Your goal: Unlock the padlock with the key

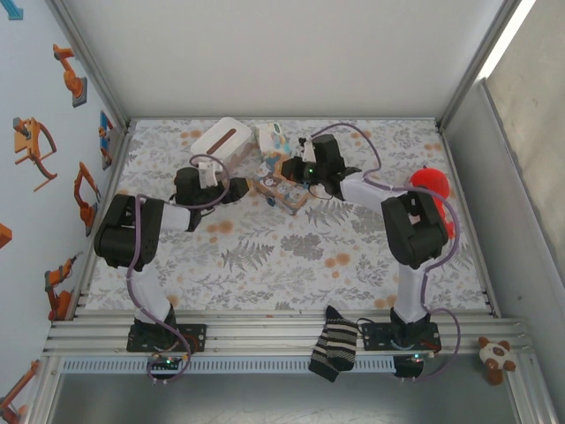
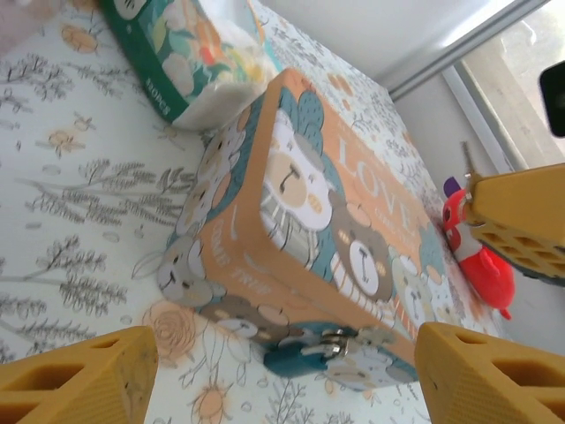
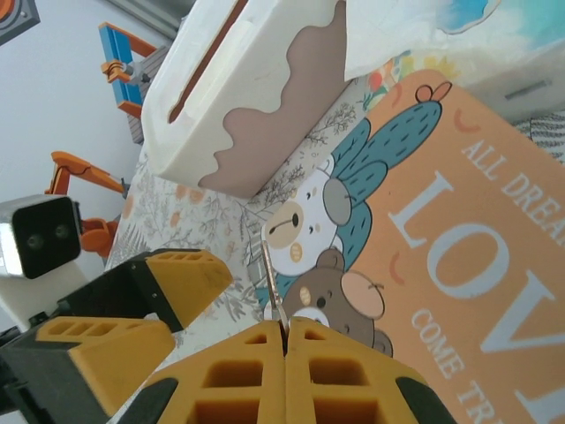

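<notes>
dark teal padlock (image 2: pixel 300 359) sits at the printed box's (image 2: pixel 327 212) lower edge, bottom centre; thin silver key (image 3: pixel 272 281) stands upright, lower centre.

Box (image 2: pixel 327 221) is noted as smooth printed card with slight sheen; key (image 3: pixel 270 274) as thin bright metal; tabletop (image 2: pixel 71 177) is covered in matt printed sheet.

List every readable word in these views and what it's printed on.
"LOVE": lid of the printed box, left wrist view.
"ALL DREA" and "COME TR", cut off at the frame edge: same lid, right wrist view.
Lettering on its side: too blurred to read.
Small print on the green packet: too blurred.
</notes>
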`<state>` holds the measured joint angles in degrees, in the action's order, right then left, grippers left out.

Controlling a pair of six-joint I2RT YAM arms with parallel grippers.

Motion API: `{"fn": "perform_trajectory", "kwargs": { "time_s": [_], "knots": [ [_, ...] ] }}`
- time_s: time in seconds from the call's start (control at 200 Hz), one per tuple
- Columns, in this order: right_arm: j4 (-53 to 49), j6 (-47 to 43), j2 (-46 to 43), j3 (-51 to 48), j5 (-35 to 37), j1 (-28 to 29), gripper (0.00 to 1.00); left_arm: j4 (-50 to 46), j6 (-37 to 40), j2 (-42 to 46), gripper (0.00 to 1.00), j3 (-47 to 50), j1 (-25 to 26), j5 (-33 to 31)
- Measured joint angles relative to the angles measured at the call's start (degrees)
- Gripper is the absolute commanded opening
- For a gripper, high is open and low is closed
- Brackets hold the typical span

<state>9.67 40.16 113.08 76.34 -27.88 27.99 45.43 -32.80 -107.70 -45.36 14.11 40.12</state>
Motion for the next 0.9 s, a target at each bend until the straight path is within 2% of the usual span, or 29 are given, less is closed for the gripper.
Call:
{"fn": "perform_trajectory", "kwargs": {
  "time_s": [0.165, 0.376, 0.706, 0.902],
  "knots": [
    [-0.07, 0.15, 4.68, 4.22, -0.72, 0.07, 0.00, -1.90, 0.28, 0.00, 0.76, -3.28, 0.11, 0.22],
    [-0.07, 0.44, 9.25, 8.00, -2.14, 1.05, 0.00, -4.39, 1.16, 2.58, 0.75, -1.49, 0.11, 0.17],
    [-2.05, 0.28, 10.03, 8.55, -2.10, 2.25, 0.00, -7.91, 4.74, 12.74, 0.75, 5.90, 0.11, -0.96],
    [4.24, 1.62, 7.87, 2.69, -2.40, 4.31, 0.00, -11.39, 6.62, 19.21, 0.75, 11.08, 0.46, -2.86]
  ]
}}
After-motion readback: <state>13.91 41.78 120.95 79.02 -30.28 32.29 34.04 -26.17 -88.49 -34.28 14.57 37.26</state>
